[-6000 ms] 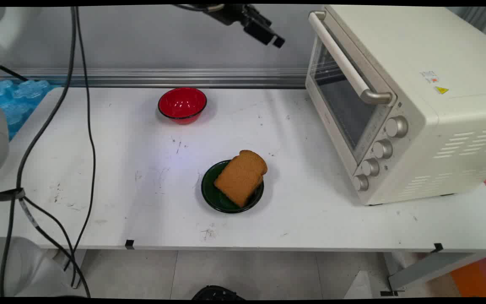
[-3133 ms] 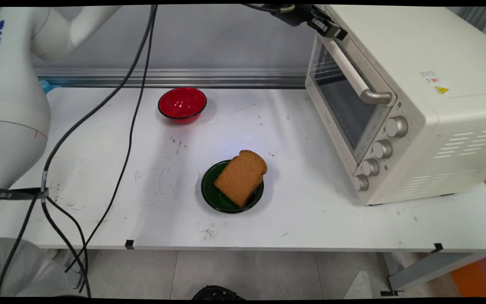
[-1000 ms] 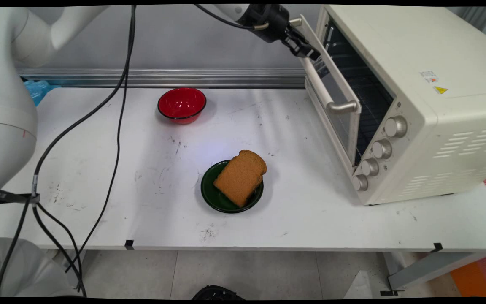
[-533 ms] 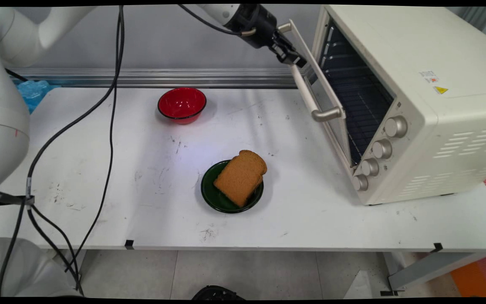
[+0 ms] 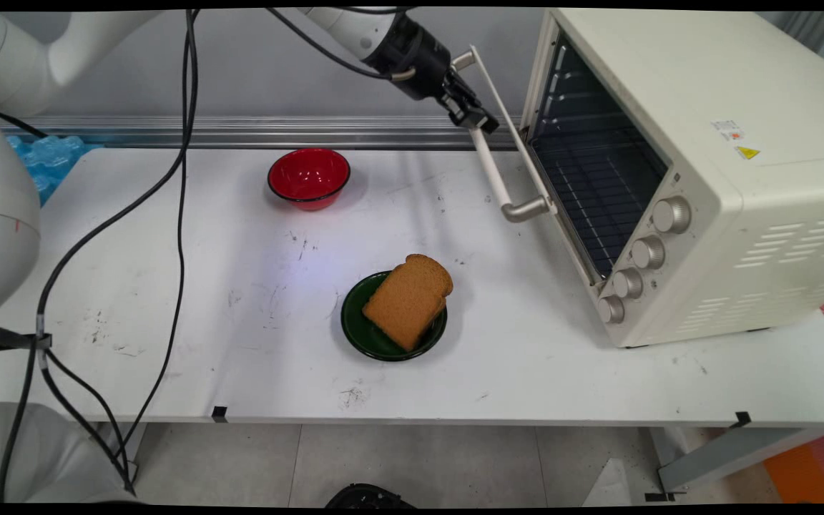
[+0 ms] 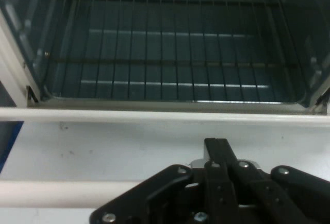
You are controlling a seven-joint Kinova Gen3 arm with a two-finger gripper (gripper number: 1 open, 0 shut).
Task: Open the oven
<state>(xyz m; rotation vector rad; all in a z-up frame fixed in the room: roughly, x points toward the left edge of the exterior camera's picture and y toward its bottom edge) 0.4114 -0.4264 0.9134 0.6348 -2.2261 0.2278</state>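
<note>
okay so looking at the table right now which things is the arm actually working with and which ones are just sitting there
In use:
gripper, shut on the door handle
toaster oven, its door partly open, wire rack showing inside

Sitting apart from the gripper:
bread slice on a green plate
red bowl

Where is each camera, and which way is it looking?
Main view: stands above the table's near side, looking down across the table to the wall; shows the white arm and gripper.
Hand view: rides on the hand, looking into the oven; shows the gripper linkage.
Both show the oven door handle and wire rack.
</note>
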